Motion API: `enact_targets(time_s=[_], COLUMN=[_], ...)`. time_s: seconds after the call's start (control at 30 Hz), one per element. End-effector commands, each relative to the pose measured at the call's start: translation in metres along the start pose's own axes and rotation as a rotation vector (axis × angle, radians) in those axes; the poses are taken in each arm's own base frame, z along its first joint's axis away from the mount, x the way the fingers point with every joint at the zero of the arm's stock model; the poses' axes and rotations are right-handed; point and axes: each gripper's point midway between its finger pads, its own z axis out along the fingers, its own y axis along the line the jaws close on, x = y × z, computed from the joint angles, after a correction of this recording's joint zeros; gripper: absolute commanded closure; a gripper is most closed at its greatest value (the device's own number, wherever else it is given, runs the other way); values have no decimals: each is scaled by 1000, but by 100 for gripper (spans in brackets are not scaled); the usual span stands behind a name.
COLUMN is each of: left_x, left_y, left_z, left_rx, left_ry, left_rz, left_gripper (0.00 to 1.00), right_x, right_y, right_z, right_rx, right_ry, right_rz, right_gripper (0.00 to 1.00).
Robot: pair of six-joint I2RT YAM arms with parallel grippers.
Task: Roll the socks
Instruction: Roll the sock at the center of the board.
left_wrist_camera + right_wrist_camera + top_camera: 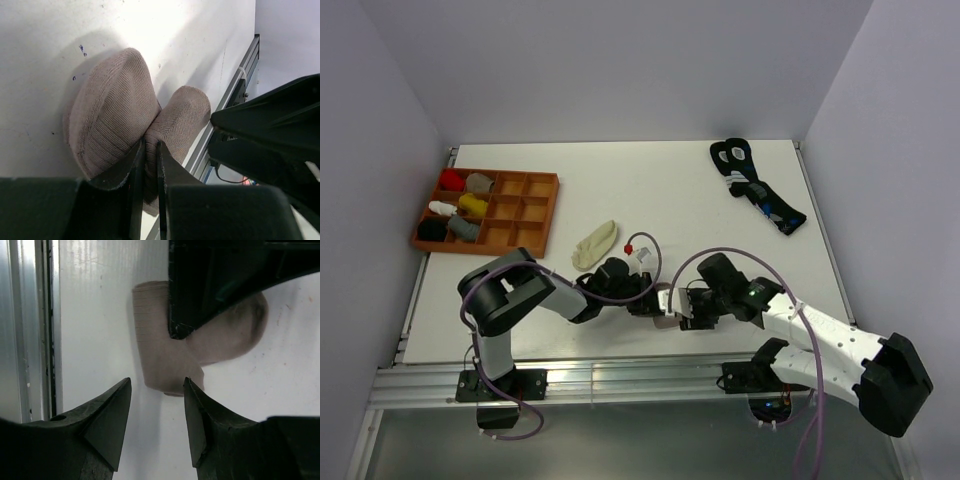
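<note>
The taupe sock [112,120] lies folded into two humps on the white table, close to the near edge. My left gripper [151,146] is shut on the fold between the humps. In the right wrist view the same taupe sock [162,357] lies just ahead of my right gripper [156,385], which is open with nothing between its fingers. The left gripper's dark finger [210,285] covers the sock's upper part there. From above, both grippers meet over this sock and hide most of it; a small taupe edge peeks out below them. The cream sock [595,243] lies flat beside the left arm.
A brown compartment tray [552,215] with small sock bundles stands at the back left. Black socks with blue-and-white marks [757,187] lie at the back right. The aluminium rail [30,325] of the table's near edge runs right beside the taupe sock.
</note>
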Motion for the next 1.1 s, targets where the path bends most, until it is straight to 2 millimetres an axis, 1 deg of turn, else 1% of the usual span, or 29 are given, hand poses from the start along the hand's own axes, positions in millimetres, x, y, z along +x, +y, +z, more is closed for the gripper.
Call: enact_targets(time_s=[0.0,0.13,0.3,0.33,0.43,0.63,0.73,0.77,0.83,0.87,0.9,0.97,1.03,1.07], left_x=[83,91,96,97,97,98,98,97,97,96,96,94,90,85], left_y=[103,108,112,113,112,110,107,107,105,105,104,104,102,101], left_z=[-30,-32,-32,-32,-31,-29,-28,-28,-27,-27,-27,-27,-28,-28], left_rx=[-354,-361,-356,-354,-344,-329,-318,-313,-308,-310,-304,-312,-305,-304], left_ry=[241,259,272,272,277,293,297,296,298,298,297,287,268,244], left_rz=[-126,-144,-161,-160,-159,-152,-155,-150,-151,-150,-148,-149,-142,-143], left_gripper=[100,100,100,100,100,100,100,100,100,100,100,100,100,100], right_x=[-7,-4,-1,-4,1,9,13,15,15,16,16,19,21,20], right_y=[-3,-3,-4,-7,-8,-2,-1,1,1,2,2,4,3,2], right_z=[7,17,23,24,28,38,41,43,45,47,47,48,46,45], right_rx=[29,57,75,88,96,56,40,26,15,2,-3,-21,-21,-20], right_ry=[-19,-6,2,-6,18,62,81,91,101,110,115,135,153,160], right_rz=[-49,-87,-103,-109,-111,-114,-111,-105,-95,-83,-78,-65,-59,-60], right_gripper=[46,47,47,47,47,47,49,51,60,70,75,80,83,83])
